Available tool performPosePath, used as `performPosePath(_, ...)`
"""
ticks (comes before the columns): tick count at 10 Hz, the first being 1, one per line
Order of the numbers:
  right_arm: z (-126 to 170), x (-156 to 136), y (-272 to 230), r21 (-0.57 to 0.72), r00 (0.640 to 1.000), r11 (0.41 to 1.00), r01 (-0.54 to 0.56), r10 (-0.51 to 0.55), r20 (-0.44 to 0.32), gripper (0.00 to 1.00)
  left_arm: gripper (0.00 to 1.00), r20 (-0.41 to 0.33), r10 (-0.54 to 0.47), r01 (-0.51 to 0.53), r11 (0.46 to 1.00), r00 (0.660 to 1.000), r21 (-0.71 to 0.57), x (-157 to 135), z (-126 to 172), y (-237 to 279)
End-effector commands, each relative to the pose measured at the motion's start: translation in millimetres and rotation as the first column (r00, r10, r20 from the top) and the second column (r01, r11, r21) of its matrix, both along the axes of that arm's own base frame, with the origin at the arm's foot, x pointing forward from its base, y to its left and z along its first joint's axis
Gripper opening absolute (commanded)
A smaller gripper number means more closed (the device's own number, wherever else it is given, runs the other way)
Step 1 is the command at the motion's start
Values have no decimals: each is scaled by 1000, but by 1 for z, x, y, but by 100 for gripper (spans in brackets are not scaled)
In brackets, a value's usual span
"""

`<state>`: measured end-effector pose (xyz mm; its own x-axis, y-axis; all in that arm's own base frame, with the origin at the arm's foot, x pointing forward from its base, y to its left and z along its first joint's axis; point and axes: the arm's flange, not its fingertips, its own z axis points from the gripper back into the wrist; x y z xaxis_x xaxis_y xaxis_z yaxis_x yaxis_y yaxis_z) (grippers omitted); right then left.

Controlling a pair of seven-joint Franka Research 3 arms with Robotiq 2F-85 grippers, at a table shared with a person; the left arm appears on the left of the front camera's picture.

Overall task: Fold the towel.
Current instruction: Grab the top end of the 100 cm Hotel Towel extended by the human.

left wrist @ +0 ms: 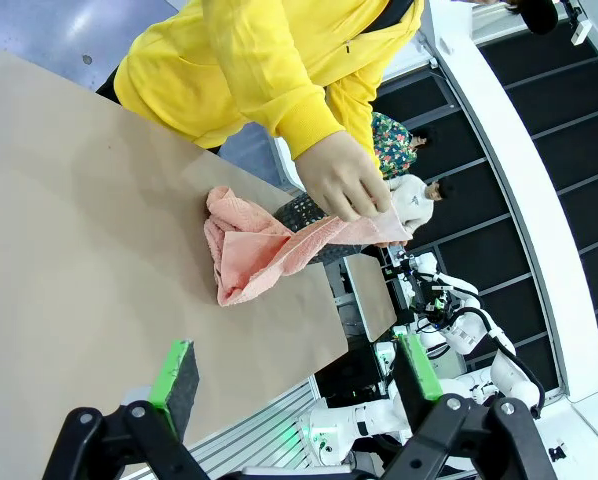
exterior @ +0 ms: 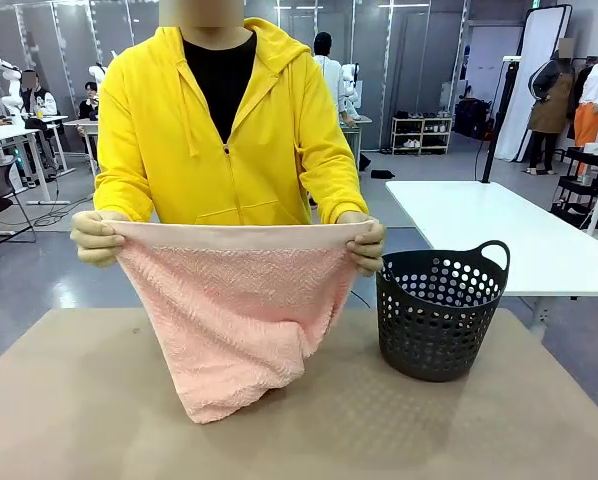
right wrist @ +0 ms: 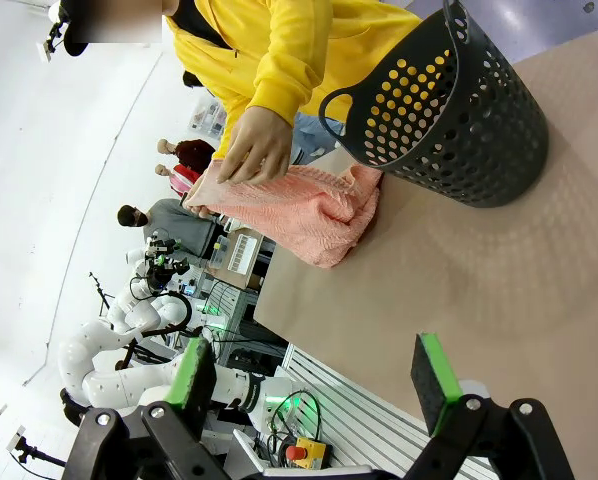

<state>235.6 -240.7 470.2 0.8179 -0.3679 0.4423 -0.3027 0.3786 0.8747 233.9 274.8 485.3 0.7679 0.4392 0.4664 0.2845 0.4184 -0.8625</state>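
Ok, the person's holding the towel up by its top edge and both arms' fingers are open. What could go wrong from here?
The person's hands pinch the top corners of the towel; the left fingers or right fingers reaching there could nip them.
The towel's lower end lies crumpled on the table; a grab there might catch several layers and fold crooked.
The basket stands close beside the towel; the right fingers could knock it coming in.

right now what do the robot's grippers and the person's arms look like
The left gripper and right gripper match: each has two black jointed fingers ending in black blocks faced with bright green pads. The person wears a yellow zip hoodie whose long sleeves end in cuffs at the wrists.
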Motion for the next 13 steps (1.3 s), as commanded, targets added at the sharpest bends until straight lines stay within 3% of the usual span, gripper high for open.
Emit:
performPosePath(1,0,0,0,0,1000,1000,0,0,0,100,100,0,0,0,1000,1000,0,0,0,0)
performPosePath(3,35,0,0,-227,985,974,-21,59,163,100,100,123,-116,87,972,986,219,-3,35,-5)
performPosePath(4,60,3,0,-359,973,933,-31,110,202,100,100,165,-222,152,923,961,354,-2,62,-10)
performPosePath(6,106,13,20,-591,937,805,-55,246,247,100,100,232,-338,160,815,912,558,4,109,-25)
performPosePath(7,127,20,37,-694,913,717,-63,322,250,100,100,255,-402,151,743,879,652,8,132,-42)
performPosePath(10,192,36,108,-896,811,444,-13,529,250,100,100,228,-638,89,425,736,901,18,193,-119)
performPosePath(12,221,39,162,-944,741,327,29,627,240,100,100,151,-762,49,233,630,971,25,208,-173)
performPosePath(13,230,38,187,-962,715,267,50,664,222,100,100,129,-796,27,179,592,983,27,211,-198)
